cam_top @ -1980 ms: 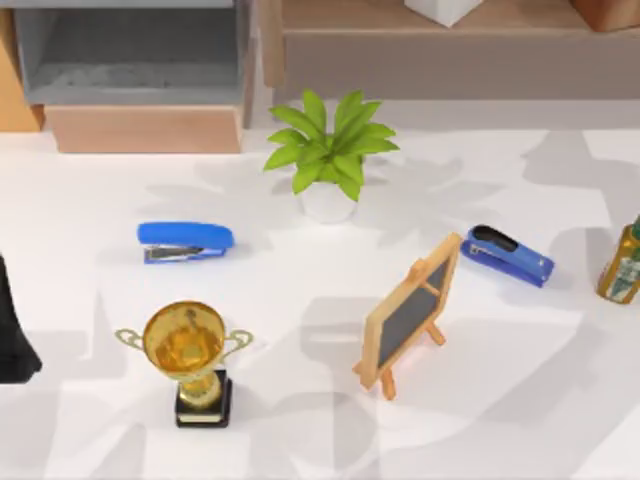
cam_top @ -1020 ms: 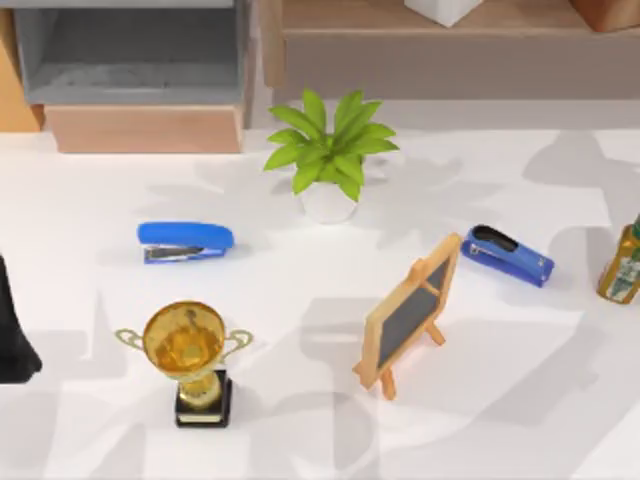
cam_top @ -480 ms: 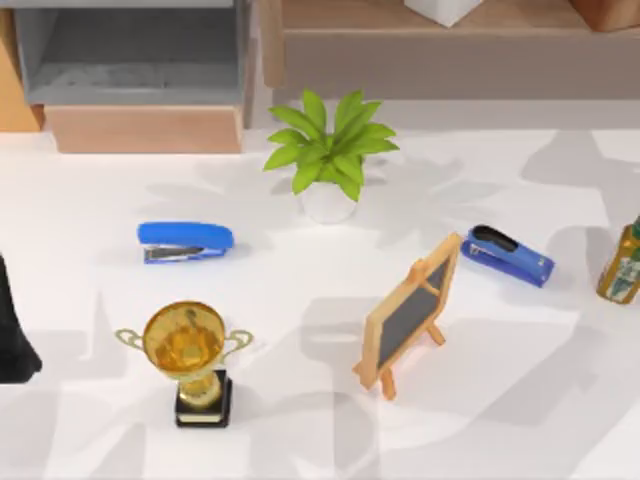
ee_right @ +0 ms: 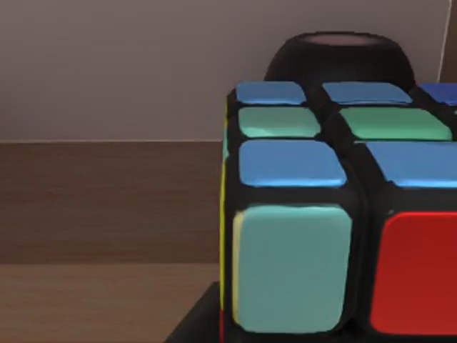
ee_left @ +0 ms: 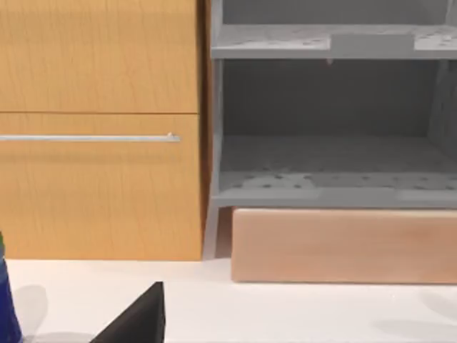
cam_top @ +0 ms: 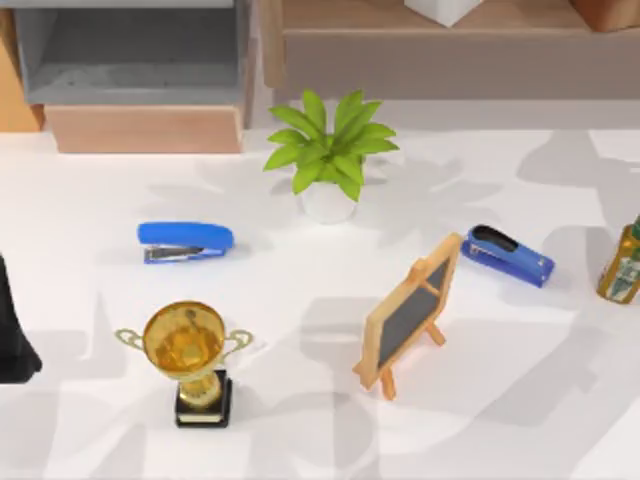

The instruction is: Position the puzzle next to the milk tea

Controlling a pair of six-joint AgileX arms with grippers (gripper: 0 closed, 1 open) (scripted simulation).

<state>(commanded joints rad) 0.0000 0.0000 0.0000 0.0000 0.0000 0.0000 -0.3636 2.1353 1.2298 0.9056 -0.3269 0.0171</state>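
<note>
Blue, green, teal and red tiles on a black-framed puzzle cube (ee_right: 335,207) crowd your right wrist view, so the puzzle sits immediately ahead of your right arm's camera on brown wood, a dark rounded object (ee_right: 335,57) just behind it. You cannot tell how either arm's jaws stand. Your left arm (cam_top: 12,330) is parked at the top view's left edge. Grey shelf compartments (ee_left: 335,121) ahead of your left wrist hold nothing.

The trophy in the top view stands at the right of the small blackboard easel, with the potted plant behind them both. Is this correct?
Not quite. In the top view the trophy stands at the left of the small blackboard easel, not the right. The potted plant is indeed behind them both.
</note>
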